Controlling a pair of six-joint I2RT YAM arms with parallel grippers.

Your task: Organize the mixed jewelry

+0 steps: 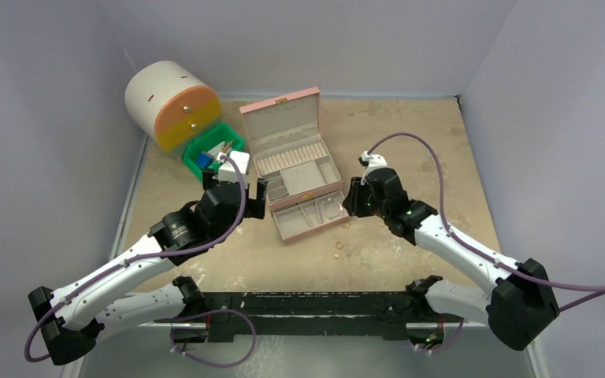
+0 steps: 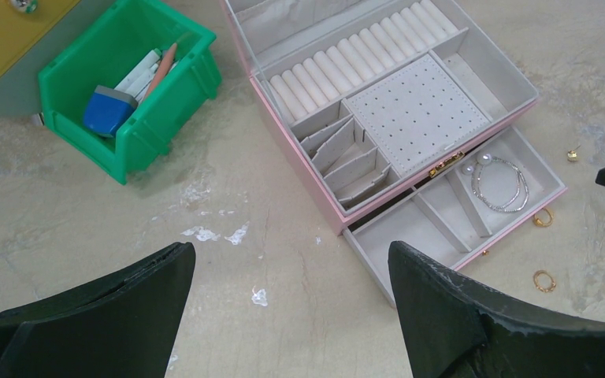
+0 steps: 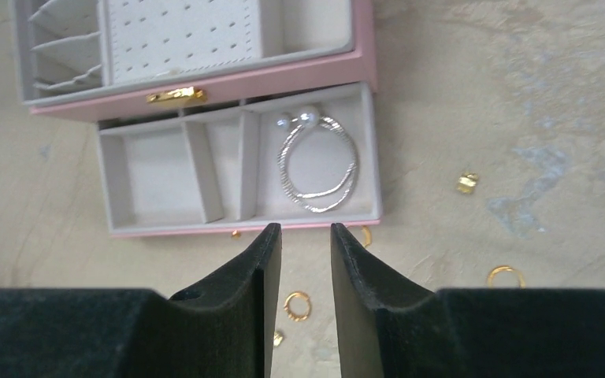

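Hovering at the front edge of the pink jewelry box's (image 3: 283,83) pulled-out drawer (image 3: 150,173), my right jaws are slightly apart with nothing between them, above a small gold ring (image 3: 297,305) on the bench (image 3: 536,94). Another gold ring (image 3: 505,274) and a gold stud (image 3: 465,183) lie loose nearby, and a silver pearl-tipped bracelet (image 3: 319,165) sits in the drawer's right-hand compartment. My left jaws stand wide apart, empty, left of the box.

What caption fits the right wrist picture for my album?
Right gripper hovers over a gold ring beside the drawer holding a silver bracelet.
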